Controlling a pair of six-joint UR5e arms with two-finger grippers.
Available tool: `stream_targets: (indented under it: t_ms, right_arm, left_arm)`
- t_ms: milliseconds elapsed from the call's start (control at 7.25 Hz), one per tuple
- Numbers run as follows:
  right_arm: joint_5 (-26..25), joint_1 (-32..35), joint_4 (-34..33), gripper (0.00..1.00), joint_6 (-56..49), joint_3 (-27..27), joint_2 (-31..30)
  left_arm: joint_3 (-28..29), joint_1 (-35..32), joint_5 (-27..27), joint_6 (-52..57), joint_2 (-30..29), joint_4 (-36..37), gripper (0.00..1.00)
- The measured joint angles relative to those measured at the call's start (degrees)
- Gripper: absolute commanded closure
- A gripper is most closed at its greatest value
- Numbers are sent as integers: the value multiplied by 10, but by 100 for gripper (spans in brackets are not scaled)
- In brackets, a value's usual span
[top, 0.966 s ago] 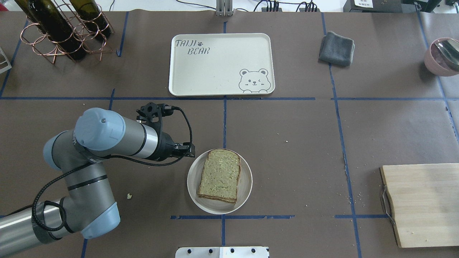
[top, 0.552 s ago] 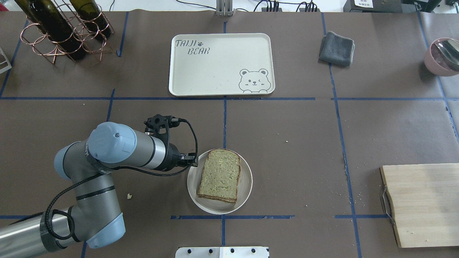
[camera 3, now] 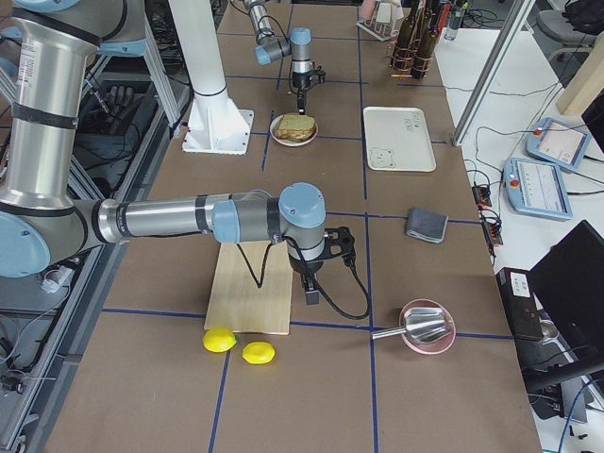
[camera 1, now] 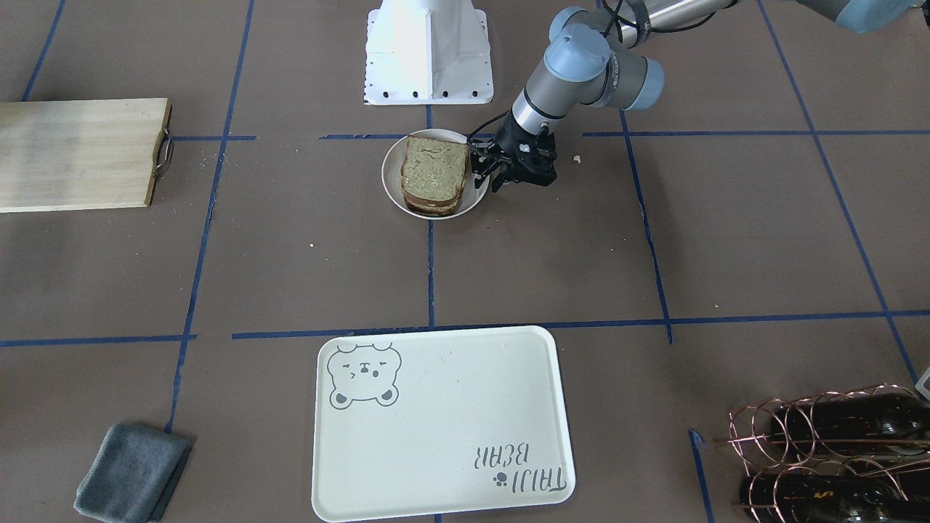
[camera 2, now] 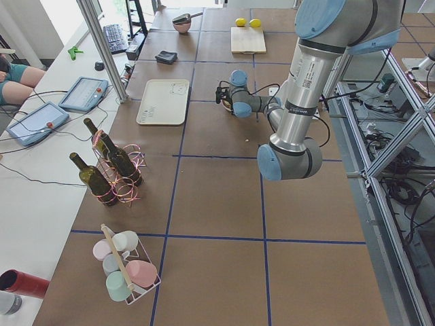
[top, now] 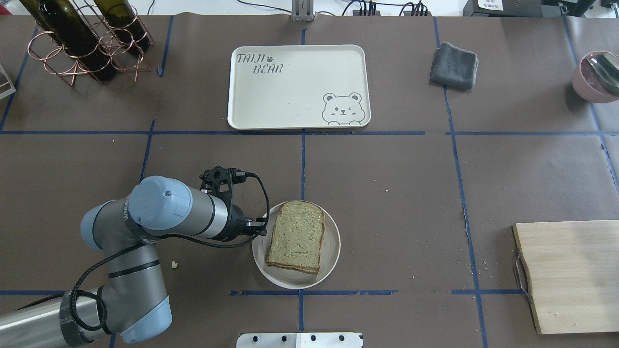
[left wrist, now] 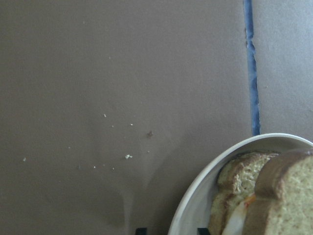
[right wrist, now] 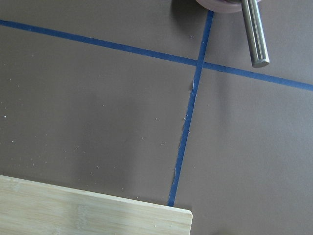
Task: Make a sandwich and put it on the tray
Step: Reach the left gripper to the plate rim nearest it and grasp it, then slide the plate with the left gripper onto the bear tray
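The sandwich [top: 296,237], two greenish-tan slices with dark crust, lies in a round white bowl [top: 331,251] near the table's front middle. The left wrist view shows white egg [left wrist: 235,220] between the slices. My left gripper [top: 263,226] is closing at the bowl's left rim, with one fingertip on either side of the rim [left wrist: 195,200] in the wrist view. It also shows in the front view [camera 1: 491,177]. The cream tray [top: 300,87] with the bear drawing lies empty at the far middle. My right gripper [camera 3: 310,294] hangs by the cutting board; I cannot tell whether it is open.
A wooden cutting board [top: 570,275] lies at front right, with two lemons [camera 3: 236,344] beside it. A grey cloth [top: 454,65] and a pink bowl holding a metal tool [top: 597,75] are at back right. A copper wine rack with bottles [top: 82,38] stands at back left.
My left arm has moved toward the robot's side and slightly right, bringing the gripper down along the bowl's left rim. The sandwich and bowl have not moved.
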Motion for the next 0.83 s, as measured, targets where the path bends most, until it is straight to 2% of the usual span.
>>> stream_targets:
  t_ms: [552,828]
  right_arm:
    - [0,0,0,0,0,0,0]
    - [-1,0,0,0,-1,0,0]
  left_arm:
    - [-4,-1,-1,1,-2,0,100]
    - [-8,-22,-3,2,-5,-1,100]
